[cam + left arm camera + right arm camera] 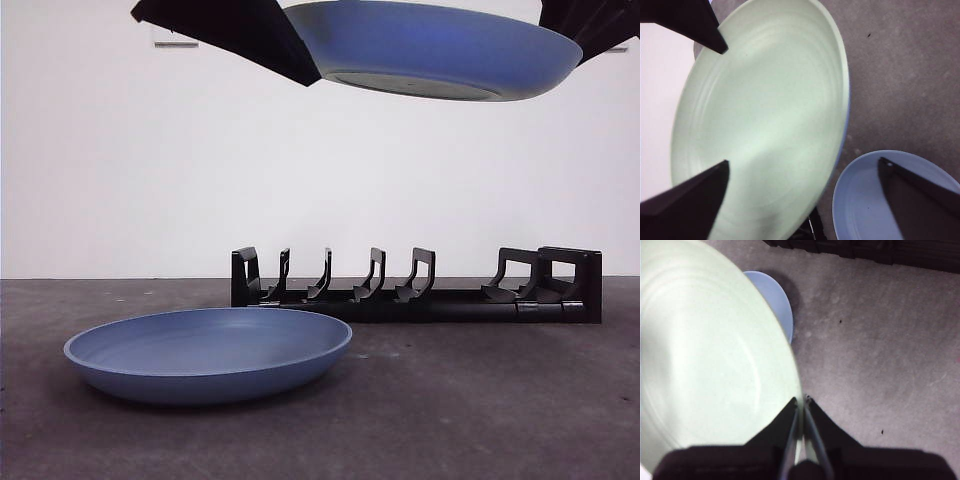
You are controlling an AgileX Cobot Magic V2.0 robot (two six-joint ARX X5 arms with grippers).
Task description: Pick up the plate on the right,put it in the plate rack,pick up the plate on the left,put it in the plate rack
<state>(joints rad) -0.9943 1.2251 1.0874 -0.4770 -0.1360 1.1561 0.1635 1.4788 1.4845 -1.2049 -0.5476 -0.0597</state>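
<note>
Blue plate (210,352) lies near the tabletop's (480,400) front edge; right hand (804,401) pinches the raised plate (440,45); left hand (800,170) spread beside it.

I can't see the top of the raised plate (440,50) in the front view; the picture's edge cuts it off. Both dark arms there are cut off too, but I can tell which is which. In the left wrist view, the raised plate hides most of the plate rack (807,231). The other plate (875,200) runs off the edge. The right gripper (803,401) hides part of the raised plate's rim.
</note>
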